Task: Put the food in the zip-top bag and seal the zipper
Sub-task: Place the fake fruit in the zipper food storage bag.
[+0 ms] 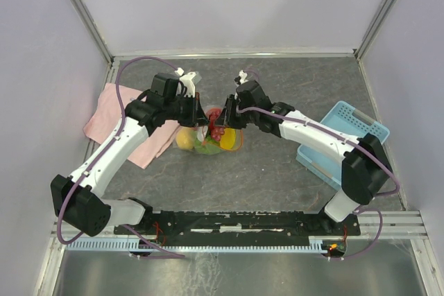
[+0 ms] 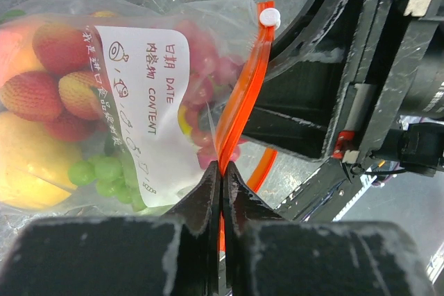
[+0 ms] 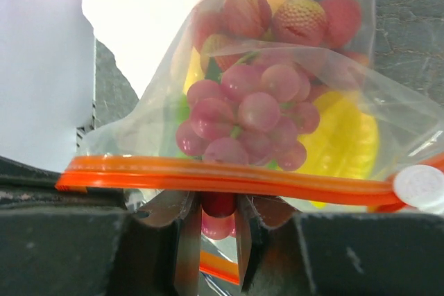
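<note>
**Filled bag held at its mouth by the left end effector**

One pink cloth [image 1: 114, 112] lies at the left. The left end effector [image 2: 220, 168] is closed tight on the zipper [image 2: 239, 95]. The one bag [image 1: 208, 136] sits mid-worktop [image 1: 291, 171] between the arms, with the food [image 2: 41, 95] inside. I count about four red pitted fruits, one pink grape bunch, one green bunch and at least two yellow pieces; others are hidden. The right end effector [image 3: 216, 216] stands narrow, reaching into the bag's open mouth, a red grape between its jaws. One blue basket [image 1: 340, 129] lies at the right.

The bag looks light, limp and slippery, and its film crinkles easily. The orange strip is the stiffer part and the best place to grip, clear of bulging fruit that could block the seal.
</note>
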Controlling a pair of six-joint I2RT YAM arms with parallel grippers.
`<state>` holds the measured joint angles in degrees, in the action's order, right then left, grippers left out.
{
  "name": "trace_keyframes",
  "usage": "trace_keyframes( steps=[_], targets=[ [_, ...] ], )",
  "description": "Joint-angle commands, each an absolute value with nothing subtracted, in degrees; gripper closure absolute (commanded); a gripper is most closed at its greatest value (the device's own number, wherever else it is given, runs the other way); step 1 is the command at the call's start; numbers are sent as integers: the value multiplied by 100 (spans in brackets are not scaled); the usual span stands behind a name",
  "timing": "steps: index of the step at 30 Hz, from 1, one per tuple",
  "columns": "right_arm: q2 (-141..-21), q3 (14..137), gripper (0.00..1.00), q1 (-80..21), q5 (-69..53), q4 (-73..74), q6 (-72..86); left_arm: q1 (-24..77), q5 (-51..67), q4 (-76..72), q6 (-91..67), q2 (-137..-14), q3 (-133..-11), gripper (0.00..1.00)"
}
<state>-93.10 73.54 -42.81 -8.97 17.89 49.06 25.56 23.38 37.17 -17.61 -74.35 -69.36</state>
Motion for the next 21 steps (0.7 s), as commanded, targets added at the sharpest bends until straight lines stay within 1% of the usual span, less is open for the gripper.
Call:
trace_keyframes(
  steps=[1, 3, 6, 8, 12, 15, 18, 21],
  targets=[
    [-9211, 7153, 83, -4461, -216, 633, 5726, 2531, 2610, 3430, -1617, -7330, -6957, 97],
    [-9289, 7121, 80, -4502, -226, 452, 5894, 2521, 2609, 3428, -1617, -7330, -6952, 97],
    [-9432, 7235, 69, -4544, -401, 341, 5929, 2529, 2611, 3429, -1615, -7338, -6957, 97],
    [-9473, 7338, 62, -4544, -468, 477, 5811, 2523, 2596, 3433, -1617, -7330, -6952, 97],
    [-9342, 7278, 53, -4537, -480, 694, 5460, 2529, 2530, 3425, -1617, -7304, -6952, 97],
    [-9171, 7242, 44, -4522, -564, 905, 5096, 2527, 2520, 3423, -1617, -7308, -6952, 97],
    [-8990, 7246, 39, -4501, -711, 1112, 4685, 2524, 2516, 3427, -1609, -7312, -6944, 97],
    [-8792, 7231, 38, -4431, -806, 1360, 4234, 2522, 2507, 3429, -1608, -7306, -6943, 97]
  ],
)
